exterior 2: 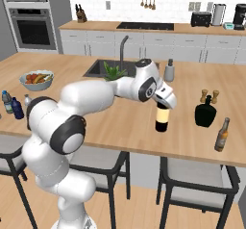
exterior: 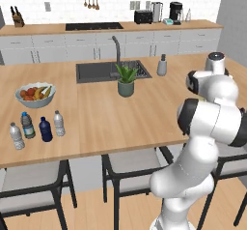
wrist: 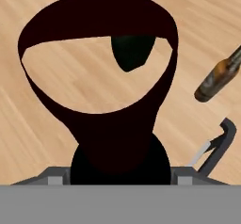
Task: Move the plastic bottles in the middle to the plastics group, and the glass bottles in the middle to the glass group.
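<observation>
My claw (exterior 2: 162, 103) was clamped on the neck of the upright wine bottle (exterior 2: 162, 119), which stood on the island counter (exterior 2: 120, 122) left of the squat black bottle (exterior 2: 205, 113).

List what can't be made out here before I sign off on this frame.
- Jaws' hold on the wine bottle: in the right base view the hand covers its neck; in the hand view the bottle sits too close to tell contact.
- Gripper: its fingertips are hidden behind the bottle.
- Squat black bottle: mostly hidden behind the wine bottle in the hand view.
- Brown bottle: top cut off by the hand view's right edge.
</observation>
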